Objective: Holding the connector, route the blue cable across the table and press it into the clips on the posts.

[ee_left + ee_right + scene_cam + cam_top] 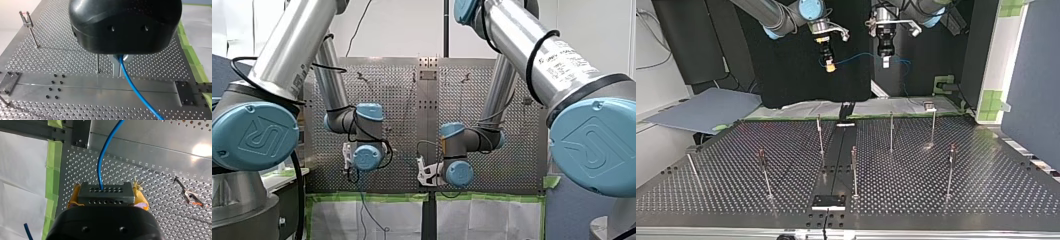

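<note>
Right claw is clenched on the connector and left claw pinches the blue cable, both high over the counter's arm-side edge. The slack between them could snag a post and miss the clips.

A raised logo, a U and an R run together, stands on the big blue joint cap of my left arm and on the matching cap of my right arm. The print on a pale label on my right arm's silver tube and the dark lettering on my left arm's tube are too small to read.
</note>
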